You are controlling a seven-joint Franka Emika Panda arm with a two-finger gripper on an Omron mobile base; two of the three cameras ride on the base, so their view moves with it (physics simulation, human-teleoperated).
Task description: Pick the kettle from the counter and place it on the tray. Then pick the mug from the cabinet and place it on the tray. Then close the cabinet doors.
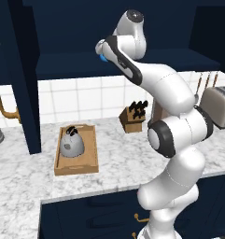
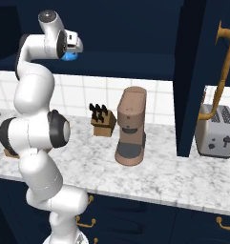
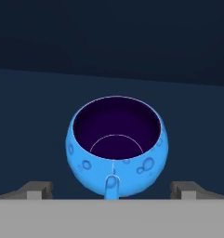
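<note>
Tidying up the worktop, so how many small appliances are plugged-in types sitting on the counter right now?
2: a brown coffee machine near the middle of the counter, right of the knife block, and a silver toaster farther right, beyond the open cabinet door. Others may sit out of view.

Two base views look forward-down from behind-left and behind-right, sharing the wooden knife block (image 1: pixel 133 117); the hand view looks closely at the round bright-blue mug (image 3: pixel 116 148).
</note>
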